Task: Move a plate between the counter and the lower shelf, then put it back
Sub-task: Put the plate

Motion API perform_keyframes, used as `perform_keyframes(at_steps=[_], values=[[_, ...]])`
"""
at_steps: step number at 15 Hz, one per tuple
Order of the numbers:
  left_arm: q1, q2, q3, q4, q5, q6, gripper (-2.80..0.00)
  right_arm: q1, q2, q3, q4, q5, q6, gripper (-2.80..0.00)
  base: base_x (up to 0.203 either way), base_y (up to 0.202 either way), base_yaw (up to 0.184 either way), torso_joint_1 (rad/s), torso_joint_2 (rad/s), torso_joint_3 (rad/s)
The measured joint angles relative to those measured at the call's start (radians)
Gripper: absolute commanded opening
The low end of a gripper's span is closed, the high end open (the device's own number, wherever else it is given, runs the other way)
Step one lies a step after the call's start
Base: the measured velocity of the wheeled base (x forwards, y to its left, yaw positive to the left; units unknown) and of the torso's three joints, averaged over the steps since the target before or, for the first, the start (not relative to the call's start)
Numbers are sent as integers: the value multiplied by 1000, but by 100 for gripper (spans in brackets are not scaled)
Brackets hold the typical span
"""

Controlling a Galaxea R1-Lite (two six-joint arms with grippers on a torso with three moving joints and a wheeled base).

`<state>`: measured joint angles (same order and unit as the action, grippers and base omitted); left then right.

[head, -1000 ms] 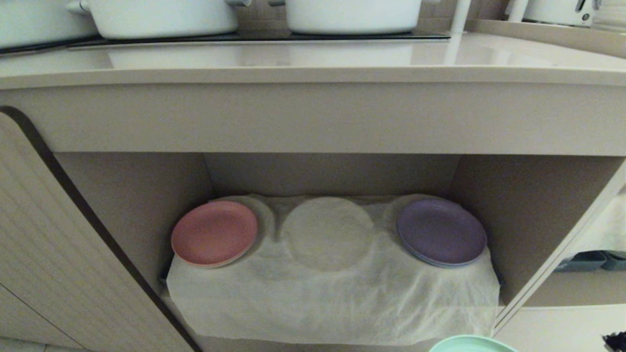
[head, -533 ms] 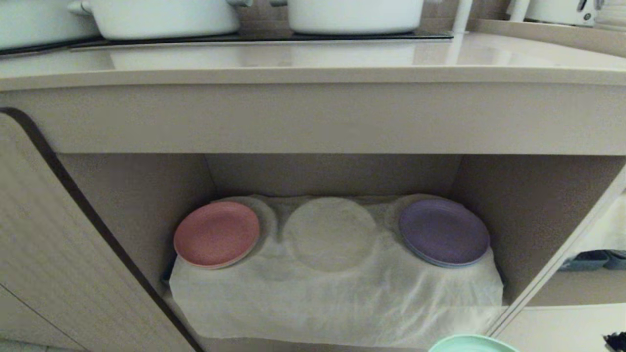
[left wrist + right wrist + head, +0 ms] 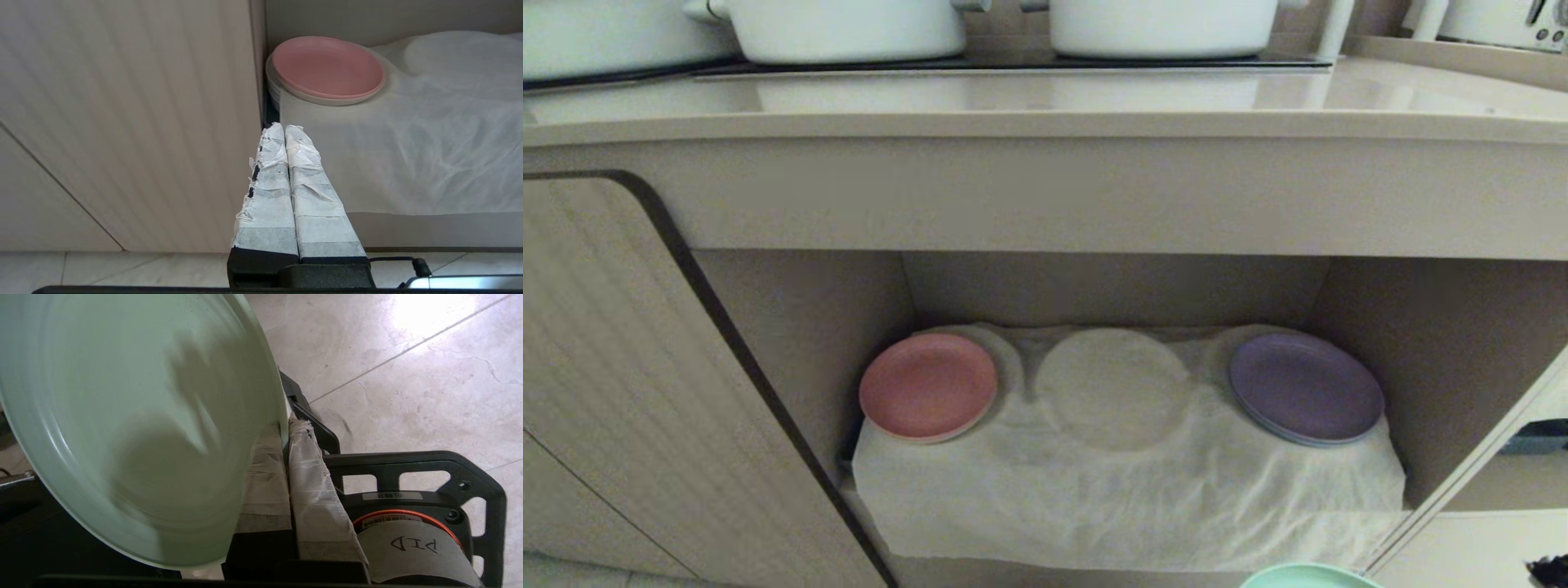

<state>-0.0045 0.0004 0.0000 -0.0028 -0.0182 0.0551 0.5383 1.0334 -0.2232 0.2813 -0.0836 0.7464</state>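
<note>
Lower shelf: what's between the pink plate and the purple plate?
No plate. In the head view, only a round raised bump in the white cloth lies between the pink plate and the purple plate.

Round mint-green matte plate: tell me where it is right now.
The round mint-green matte plate is clamped by its rim in the right gripper, low in front of the cloth-draped lower shelf, its edge peeking in at the head view's bottom right.

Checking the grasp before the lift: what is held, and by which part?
The right gripper pinches the round mint-green plate by its rim; the left gripper holds nothing.
</note>
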Motion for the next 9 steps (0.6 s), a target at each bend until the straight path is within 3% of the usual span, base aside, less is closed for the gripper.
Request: perform_keyframes(at_steps=[9], values=[[0, 0, 0, 0, 0, 0, -280, -1, -11, 1, 6, -1, 1, -280, 0, 0, 0, 0, 0, 0]])
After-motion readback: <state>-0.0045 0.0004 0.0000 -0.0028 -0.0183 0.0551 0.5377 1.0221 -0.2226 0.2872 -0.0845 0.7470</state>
